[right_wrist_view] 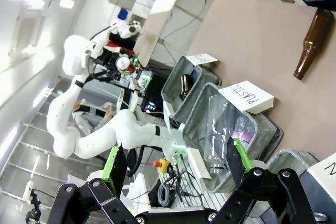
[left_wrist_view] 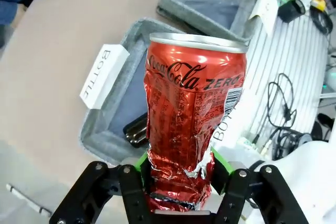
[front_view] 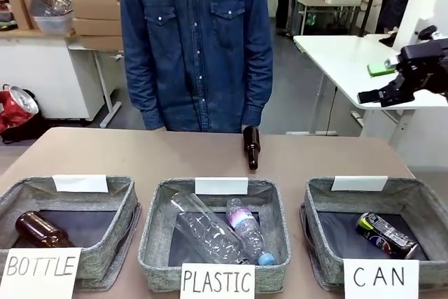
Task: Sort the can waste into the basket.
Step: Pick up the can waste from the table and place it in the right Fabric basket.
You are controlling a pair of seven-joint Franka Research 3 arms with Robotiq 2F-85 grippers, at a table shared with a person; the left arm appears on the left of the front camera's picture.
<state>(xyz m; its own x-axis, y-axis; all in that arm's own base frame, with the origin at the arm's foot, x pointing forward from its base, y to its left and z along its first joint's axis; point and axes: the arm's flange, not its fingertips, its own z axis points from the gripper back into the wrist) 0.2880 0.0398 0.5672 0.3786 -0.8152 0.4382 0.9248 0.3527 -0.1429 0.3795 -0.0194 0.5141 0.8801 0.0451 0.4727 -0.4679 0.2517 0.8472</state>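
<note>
Red crushed can (left_wrist_view: 194, 124) sat pinched by its crumpled base in the closed left claw (left_wrist_view: 178, 169), above the BOTTLE basket (left_wrist_view: 92, 135) and well apart from the CAN basket (front_view: 329, 190), so a slip there would likely missort it; the right claw (right_wrist_view: 176, 158) gaped empty.

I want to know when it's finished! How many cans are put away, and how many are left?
Done: the black can lies in the CAN basket. In hand: the left gripper is shut on the crushed red can, held up in the air. Left: that one can must go into the CAN basket. The right gripper is open and holds nothing.
</note>
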